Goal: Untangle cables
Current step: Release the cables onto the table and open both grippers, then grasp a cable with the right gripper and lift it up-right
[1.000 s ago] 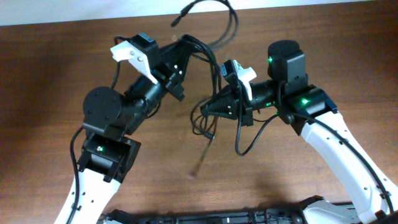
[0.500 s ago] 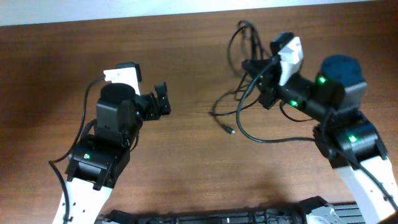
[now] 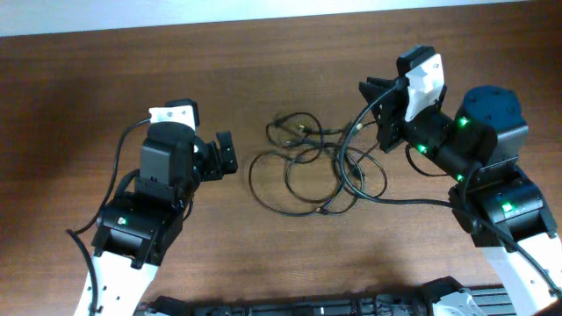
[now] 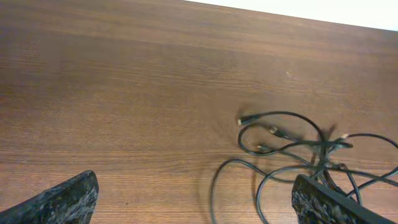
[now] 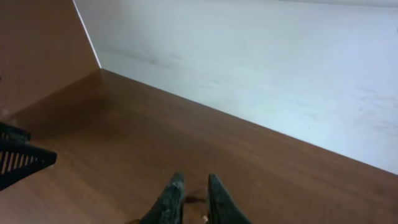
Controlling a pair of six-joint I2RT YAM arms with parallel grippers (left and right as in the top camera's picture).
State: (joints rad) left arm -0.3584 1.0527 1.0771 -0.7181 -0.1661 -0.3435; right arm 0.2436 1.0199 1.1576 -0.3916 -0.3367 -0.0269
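Observation:
The cables (image 3: pixel 307 167) lie in loose black loops on the wooden table, between the two arms. In the left wrist view the cables (image 4: pixel 298 155) spread at the right, with small plug ends showing. My left gripper (image 3: pixel 224 155) hangs just left of the loops, wide open with nothing in it (image 4: pixel 196 208). My right gripper (image 3: pixel 379 114) is above the right side of the pile. In its wrist view the right gripper (image 5: pixel 196 198) is almost shut, with a thin dark strand across the narrow gap.
Bare brown table (image 3: pixel 79 96) lies to the left and front of the pile. A pale wall (image 5: pixel 261 68) borders the table's far edge. Each arm's own thicker wire (image 3: pixel 413 200) trails beside it.
The left gripper let go and drew back left, and now stands open. The right gripper carried the bundle right. The cables have since come down and spread in loops on the table.

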